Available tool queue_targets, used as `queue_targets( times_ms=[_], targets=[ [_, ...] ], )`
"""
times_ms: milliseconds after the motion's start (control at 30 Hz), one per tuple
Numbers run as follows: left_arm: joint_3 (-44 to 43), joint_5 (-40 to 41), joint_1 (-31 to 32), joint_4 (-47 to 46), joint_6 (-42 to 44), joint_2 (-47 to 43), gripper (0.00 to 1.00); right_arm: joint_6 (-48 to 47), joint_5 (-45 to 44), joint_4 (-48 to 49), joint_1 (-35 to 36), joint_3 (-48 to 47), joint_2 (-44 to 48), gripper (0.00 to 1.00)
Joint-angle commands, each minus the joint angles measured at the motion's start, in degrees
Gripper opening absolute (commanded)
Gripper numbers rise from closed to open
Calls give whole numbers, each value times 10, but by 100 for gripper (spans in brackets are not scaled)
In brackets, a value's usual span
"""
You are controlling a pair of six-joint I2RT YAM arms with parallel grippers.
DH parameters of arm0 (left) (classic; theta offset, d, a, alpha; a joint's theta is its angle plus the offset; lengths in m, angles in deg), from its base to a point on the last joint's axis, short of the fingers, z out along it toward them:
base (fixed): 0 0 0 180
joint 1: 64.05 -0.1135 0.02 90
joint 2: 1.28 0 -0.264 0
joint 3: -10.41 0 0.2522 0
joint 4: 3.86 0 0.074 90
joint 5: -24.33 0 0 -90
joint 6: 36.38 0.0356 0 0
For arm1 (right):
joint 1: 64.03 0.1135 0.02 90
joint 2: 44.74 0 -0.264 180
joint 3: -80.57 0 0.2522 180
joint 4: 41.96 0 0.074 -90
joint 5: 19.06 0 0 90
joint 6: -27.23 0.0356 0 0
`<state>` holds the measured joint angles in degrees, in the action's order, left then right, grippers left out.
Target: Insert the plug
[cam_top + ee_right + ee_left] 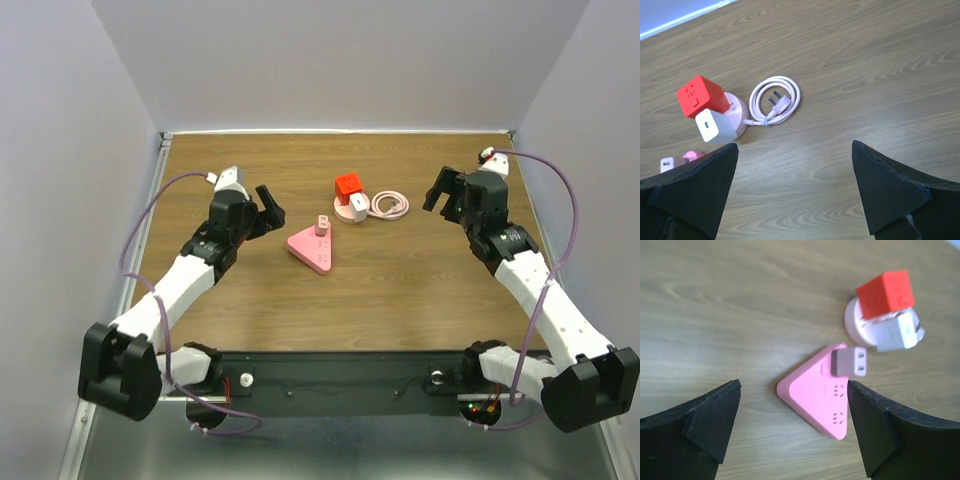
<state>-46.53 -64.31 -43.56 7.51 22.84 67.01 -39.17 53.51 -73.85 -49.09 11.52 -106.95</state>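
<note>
Small plug (849,362) stands on corner of pink triangle socket block (815,400), centre-right of left wrist view; seems seated. Light, rigid, smooth plastic, can slip: take by flat sides. Left tool (793,386) spread wide, empty. Right tool (794,146) spread, empty, above tabletop (865,75).

the wooden table (420,290) bears a pink triangular socket (820,400), a seemingly round pink base (852,322) and a coiled cable (780,103).

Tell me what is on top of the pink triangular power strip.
A small adapter sits near one corner of the strip; two sockets are free. What lies beneath the adapter is covered.
</note>
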Motion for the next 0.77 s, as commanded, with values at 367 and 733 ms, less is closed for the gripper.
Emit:
queue_targets(
  times_ms=[367,733],
  targets=[
    [-96,151,-3,83,93,-163,99,-12,-78,38,-6,13,77,100],
    [-105,172,-3,74,125,-178,99,-32,-94,37,-6,12,94,100]
  ],
)
